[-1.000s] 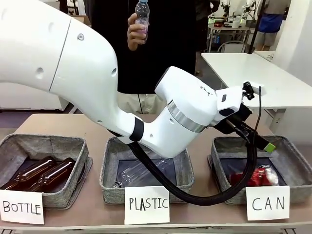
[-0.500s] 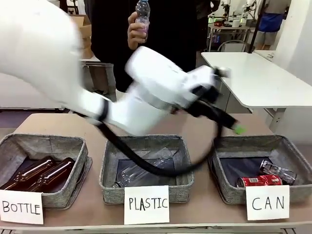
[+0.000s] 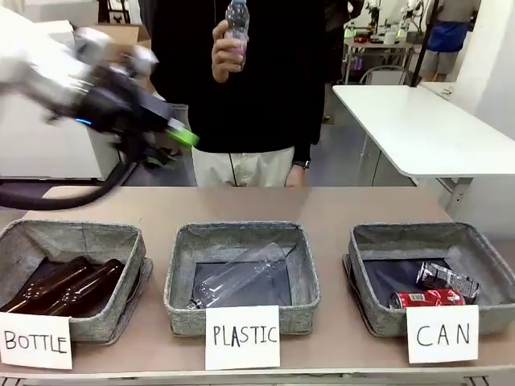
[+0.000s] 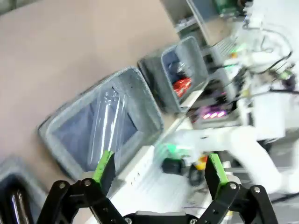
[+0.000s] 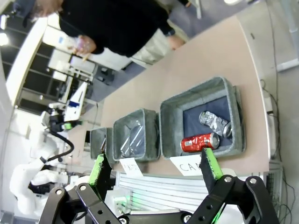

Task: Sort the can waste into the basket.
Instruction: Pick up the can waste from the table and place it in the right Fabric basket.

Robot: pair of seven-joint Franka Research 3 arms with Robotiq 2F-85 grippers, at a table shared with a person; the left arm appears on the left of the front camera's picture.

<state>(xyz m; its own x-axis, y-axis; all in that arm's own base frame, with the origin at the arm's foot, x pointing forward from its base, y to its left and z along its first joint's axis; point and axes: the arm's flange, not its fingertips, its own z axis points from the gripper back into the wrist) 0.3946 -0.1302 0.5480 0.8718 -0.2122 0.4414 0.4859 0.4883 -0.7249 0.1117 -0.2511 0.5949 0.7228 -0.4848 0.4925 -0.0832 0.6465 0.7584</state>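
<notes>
shiny red can (image 3: 427,298) and dented silver-grey can (image 3: 447,278) lie in the grey woven "can" basket (image 3: 489,261); left gripper (image 4: 159,168) and right gripper (image 5: 152,167) both gape, holding nothing.

Near the table's (image 3: 338,205) front edge, the BOTTLE basket (image 3: 121,241) at the left corner holds two brown bottles (image 3: 60,285). The middle PLASTIC basket (image 3: 302,257) holds one clear bottle (image 3: 237,277). Behind the far edge stands a person (image 3: 241,80) with a small bottle (image 3: 235,20) raised.
</notes>
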